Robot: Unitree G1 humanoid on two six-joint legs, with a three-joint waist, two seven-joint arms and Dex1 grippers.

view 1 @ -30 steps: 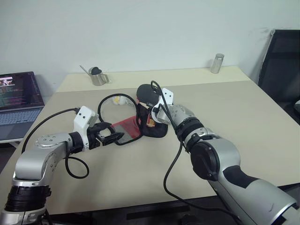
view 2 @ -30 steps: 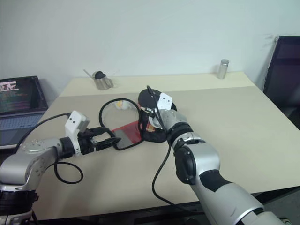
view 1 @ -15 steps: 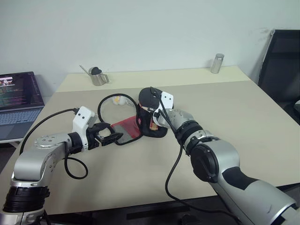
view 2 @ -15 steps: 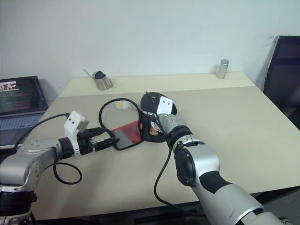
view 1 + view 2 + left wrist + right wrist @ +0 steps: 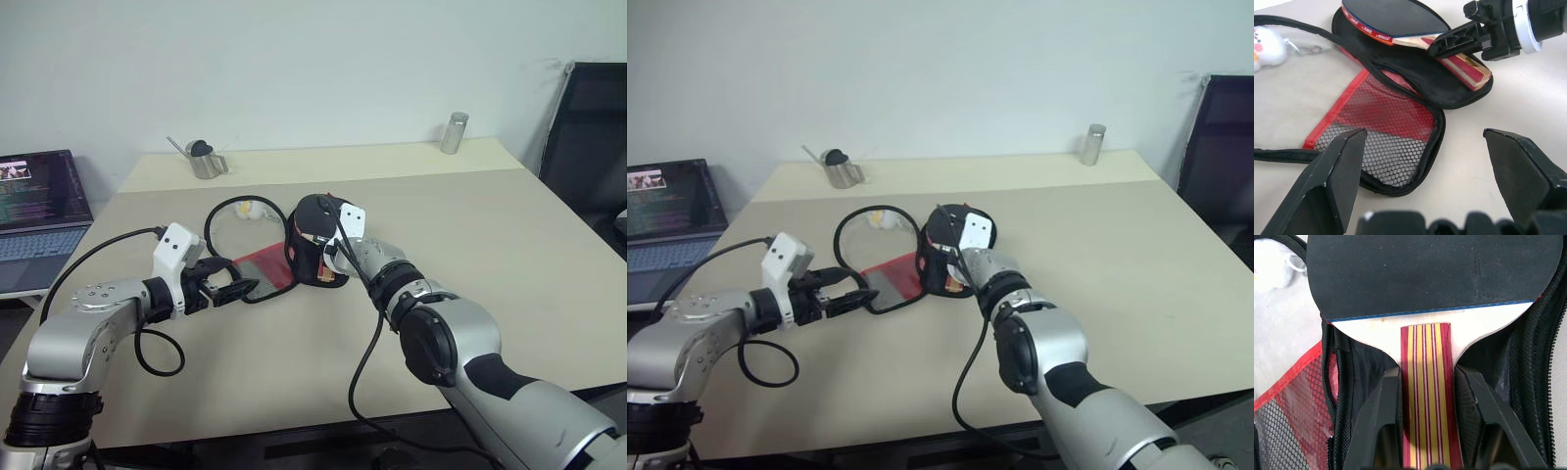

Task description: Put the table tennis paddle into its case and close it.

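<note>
A: The table tennis paddle (image 5: 1430, 279) lies in the open case (image 5: 1415, 73), its handle pinched between the right gripper (image 5: 1427, 382) fingers. Why by the handle?

B: I'd guess so the blade could enter the black round half first.

A: And the left gripper (image 5: 1425, 161)?

B: Jaws spread wide, empty, beside the mesh flap (image 5: 1386, 142), probably ready to steady it.

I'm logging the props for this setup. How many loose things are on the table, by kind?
Table tennis paddle: 1
Case: 1
White fluffy keychain charm: 1
Metal watering can: 1
Metal canister: 1
Total: 5
</note>
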